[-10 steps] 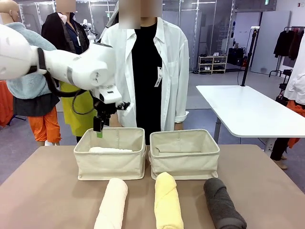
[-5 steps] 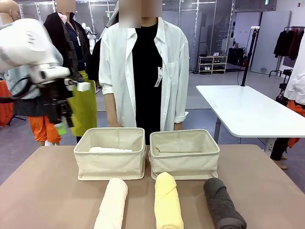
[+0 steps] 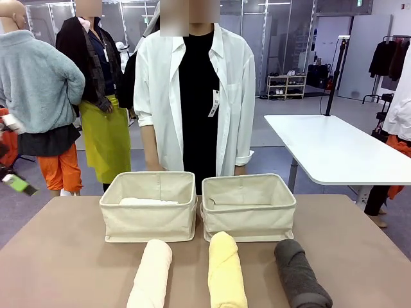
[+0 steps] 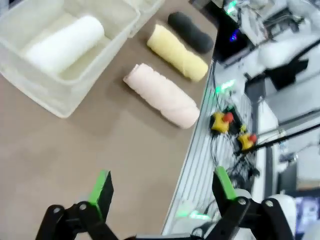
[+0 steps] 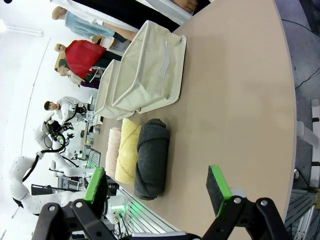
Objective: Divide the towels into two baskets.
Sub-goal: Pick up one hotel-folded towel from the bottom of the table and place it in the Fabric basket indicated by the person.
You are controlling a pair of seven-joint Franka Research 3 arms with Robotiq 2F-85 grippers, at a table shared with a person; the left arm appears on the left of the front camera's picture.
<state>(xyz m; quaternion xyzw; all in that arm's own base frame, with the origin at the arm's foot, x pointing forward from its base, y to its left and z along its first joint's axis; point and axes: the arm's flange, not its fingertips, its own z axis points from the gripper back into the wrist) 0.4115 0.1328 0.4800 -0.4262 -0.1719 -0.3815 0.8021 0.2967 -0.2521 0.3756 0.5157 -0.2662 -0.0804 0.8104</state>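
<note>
A white towel (image 3: 149, 201) lies in the left basket (image 3: 149, 224). The right basket (image 3: 249, 221) stands beside it; I see nothing inside it from here. In front of them lie a cream towel (image 3: 151, 273), a pale yellow towel (image 3: 226, 269) and a dark grey towel (image 3: 300, 273). My left gripper (image 4: 162, 182) hangs open and holds nothing, high over the table's left side, away from the white towel (image 4: 65, 44) and the cream towel (image 4: 162, 95). Beyond the table's right end, my right gripper (image 5: 156, 181) stands open and holds nothing, nearest the grey towel (image 5: 151, 157).
A person in a white shirt (image 3: 192, 96) stands right behind the baskets, hands down behind them. Bare brown tabletop (image 3: 58, 256) lies to the left and right of the towels. Cables and yellow boxes with red buttons sit past the table edge.
My left arm has swung away from above the left basket, leftward and almost out of the front picture. The towels and baskets have stayed still.
</note>
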